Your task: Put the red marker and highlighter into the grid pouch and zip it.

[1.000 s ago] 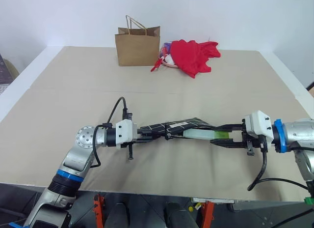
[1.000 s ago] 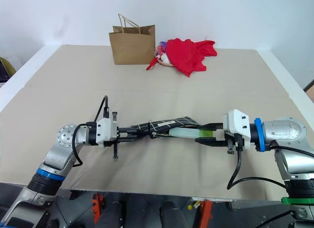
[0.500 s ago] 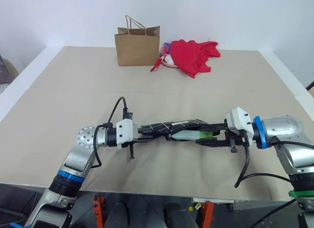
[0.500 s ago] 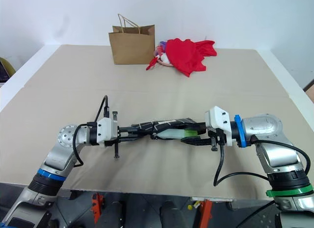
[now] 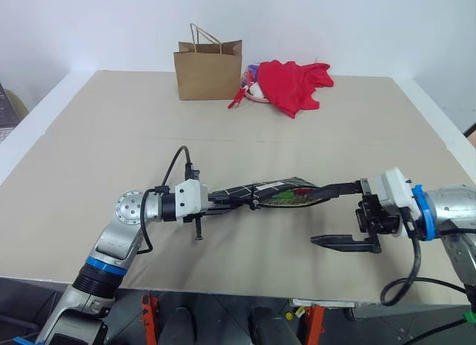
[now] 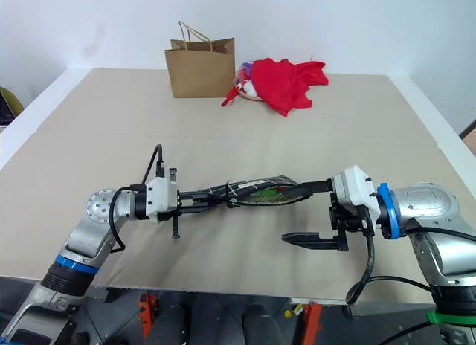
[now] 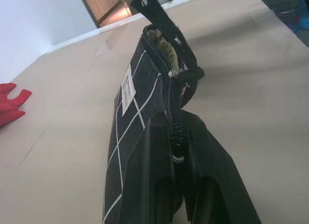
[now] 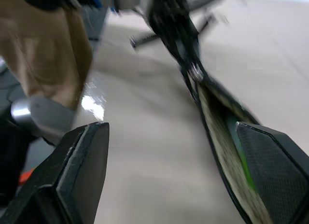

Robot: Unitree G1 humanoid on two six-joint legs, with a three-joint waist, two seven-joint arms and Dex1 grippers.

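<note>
Left eye view: black grid-lined fabric pouch [image 5: 279, 194] hanging open above the table.
Left gripper [image 5: 236, 202] is clamping its end; right gripper [image 5: 341, 214] is gaping wide, holding nothing.

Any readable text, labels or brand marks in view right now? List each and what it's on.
None can be read.
White label on the grid pouch: it carries print, too small and blurred to read.
Brown paper bag: no print visible on the side facing the camera.
</note>
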